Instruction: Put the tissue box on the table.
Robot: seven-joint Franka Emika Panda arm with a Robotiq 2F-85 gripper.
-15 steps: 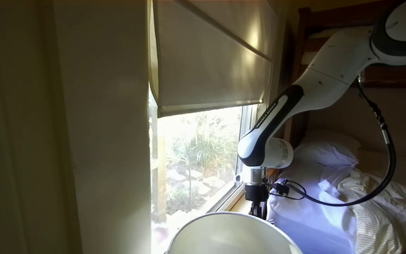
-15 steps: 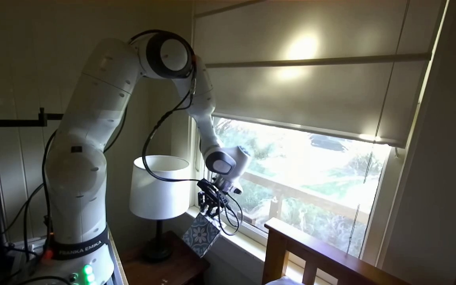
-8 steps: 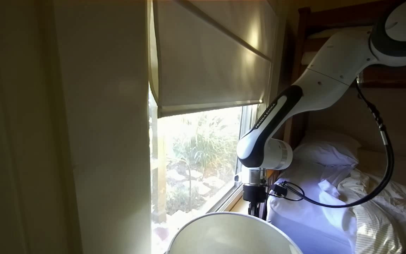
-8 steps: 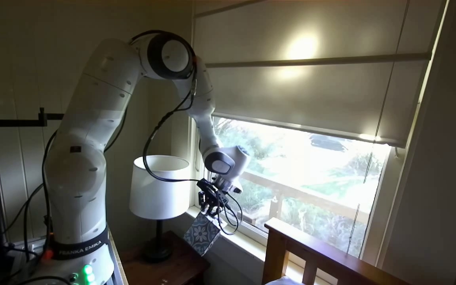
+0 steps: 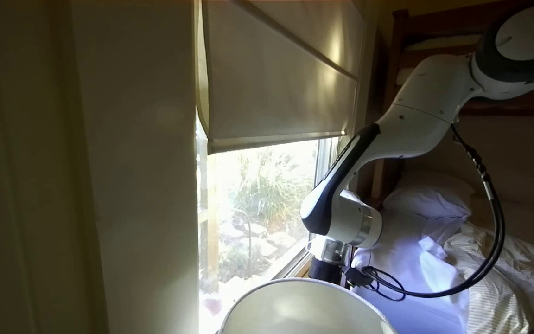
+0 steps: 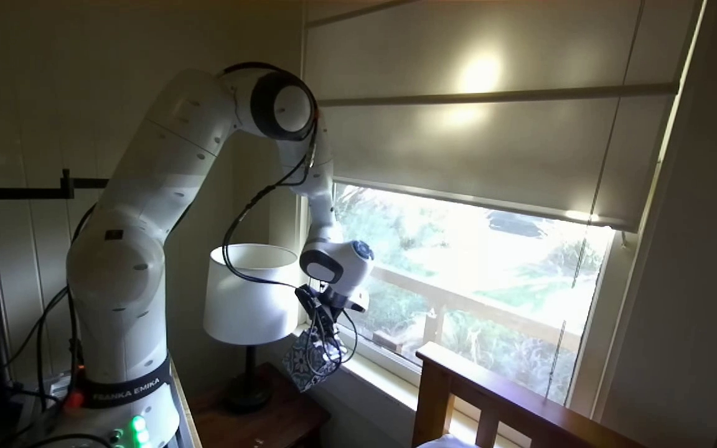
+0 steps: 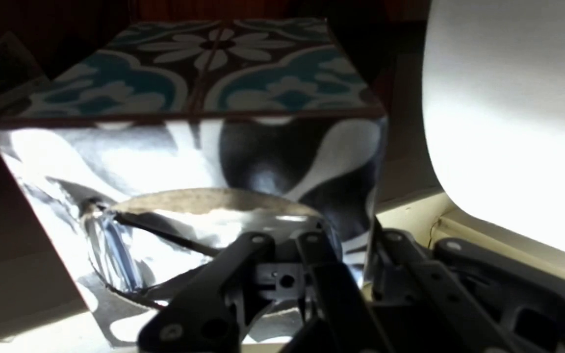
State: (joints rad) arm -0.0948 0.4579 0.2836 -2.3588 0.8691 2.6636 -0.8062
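Between six and seven o'clock from the wrist [image 6: 337, 264], in an exterior view, hangs the tissue box [image 6: 298, 367], tilted, with nothing visibly bearing it from below. The end effector [image 7: 353, 247] is grasping it: in the wrist view one finger [image 7: 236, 267] appears to reach into the oval opening and its partner lies outside the box wall at three o'clock, so the cardboard seems pinched between them.

Over the last half second the arm [image 6: 175, 149] has leaned forward and dipped at the elbow, the wrist has swung toward nine o'clock, and the box has turned with it, its flowered face showing less squarely. In an exterior view the end effector has sunk, its tip now hidden behind the rim of the white lampshade [image 5: 306, 308].

For the task, I read this as steering the box toward the dark wooden desk [image 6: 285, 415], near eight o'clock from it. Placing is not done; whether the box already hangs above the wood, the views do not settle. The lampshade stands close, around half past ten from the box, so more travel that way could brush it. Next probably comes levelling the box, then lowering it; held by one thin wall, it may droop or twist.
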